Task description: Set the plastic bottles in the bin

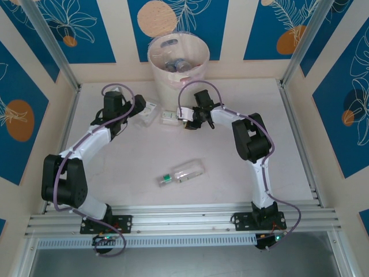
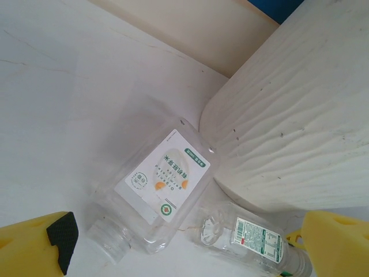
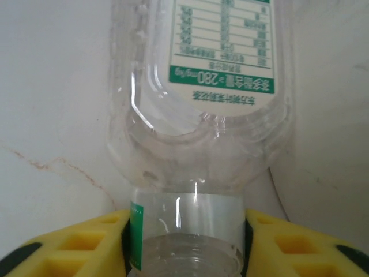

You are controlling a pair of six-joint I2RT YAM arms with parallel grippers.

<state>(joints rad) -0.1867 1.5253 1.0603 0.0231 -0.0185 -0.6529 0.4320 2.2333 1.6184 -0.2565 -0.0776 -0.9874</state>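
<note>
The bin [image 1: 179, 57], a tall translucent bucket, stands at the back of the table with a few plastic bottles [image 1: 174, 64] inside. Two clear bottles lie at its foot. One carries a white label [image 2: 167, 184] and lies well below the wide-apart fingers of my open left gripper [image 2: 184, 257], untouched. The other has a green-edged label [image 3: 222, 86], and my right gripper [image 3: 187, 242] is shut on its neck end. From above, the left gripper [image 1: 140, 109] and right gripper [image 1: 185, 119] face each other across these two bottles. A green-capped bottle [image 1: 181, 173] lies mid-table.
The bin's ribbed wall [image 2: 300, 115] rises right behind the two bottles. Metal frame posts [image 1: 49, 46] and side walls enclose the table. Open tabletop [image 1: 144, 150] lies between the arms, around the green-capped bottle.
</note>
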